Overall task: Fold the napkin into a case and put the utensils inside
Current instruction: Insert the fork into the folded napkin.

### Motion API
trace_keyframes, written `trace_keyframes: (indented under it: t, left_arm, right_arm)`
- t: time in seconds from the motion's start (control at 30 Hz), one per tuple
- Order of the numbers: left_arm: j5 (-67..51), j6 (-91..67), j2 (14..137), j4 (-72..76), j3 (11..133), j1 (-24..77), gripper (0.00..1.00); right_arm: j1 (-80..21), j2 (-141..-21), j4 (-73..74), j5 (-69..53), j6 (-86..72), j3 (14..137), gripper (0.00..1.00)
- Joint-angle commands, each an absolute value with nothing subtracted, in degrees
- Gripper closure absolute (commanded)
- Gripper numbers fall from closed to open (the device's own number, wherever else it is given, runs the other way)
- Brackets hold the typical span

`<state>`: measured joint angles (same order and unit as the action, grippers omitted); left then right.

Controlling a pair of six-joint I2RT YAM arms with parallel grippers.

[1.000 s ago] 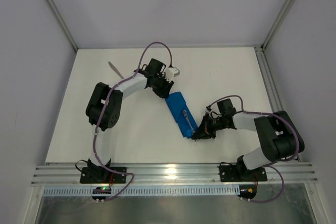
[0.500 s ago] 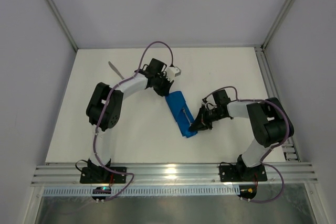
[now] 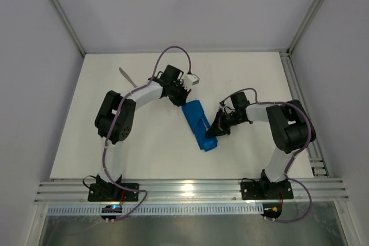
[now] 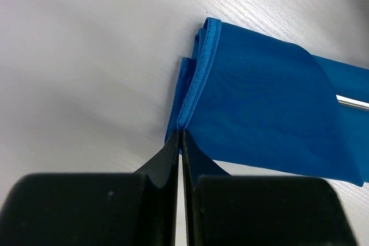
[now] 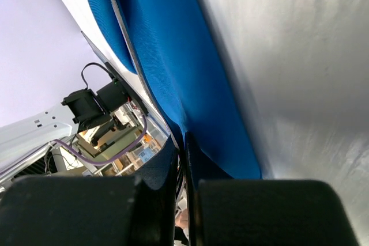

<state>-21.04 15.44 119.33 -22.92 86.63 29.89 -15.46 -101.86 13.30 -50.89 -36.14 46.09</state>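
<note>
The case [image 3: 198,123] lies slantwise in the middle of the surface [image 3: 144,148], a thin, limp, slightly slick blue cloth that we judge nearly weightless and apt to unfold unless held by its stitched hems. Our left gripper [image 4: 181,136] is pinched together on its hemmed far corner, our right gripper [image 5: 184,140] clamped on the utensil's near end; the slim utensil [image 4: 353,102] showing inside looks hard and slippery.

Bright even light, glare on front rail [image 3: 187,187], soft shadows — jaws blurred in wrist views
</note>
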Motion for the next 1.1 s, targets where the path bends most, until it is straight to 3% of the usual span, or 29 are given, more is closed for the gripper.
trace_keyframes:
  t: [0.0,0.53,0.63,0.9,1.07]
  left_arm:
    - [-21.88,16.00,119.88,-20.65,86.31,30.15,1.00]
    - [-22.94,15.20,120.41,-20.48,86.22,30.15,1.00]
    - [-22.76,15.47,120.15,-20.65,86.22,30.15,1.00]
    - [-22.15,16.78,119.97,-21.01,86.66,30.15,1.00]
    - [-22.06,16.96,120.06,-21.27,86.84,30.15,1.00]
  right_arm:
    - [-15.12,-103.18,11.43,-50.45,-36.47,48.07,0.96]
    - [-15.82,-105.99,4.22,-49.48,-42.10,48.78,0.96]
    - [-15.82,-106.26,5.26,-49.31,-41.75,49.39,0.89]
    - [-16.61,-101.17,16.25,-40.46,-35.43,52.29,0.57]
    - [-19.24,-97.39,24.77,-33.41,-31.39,56.24,0.48]
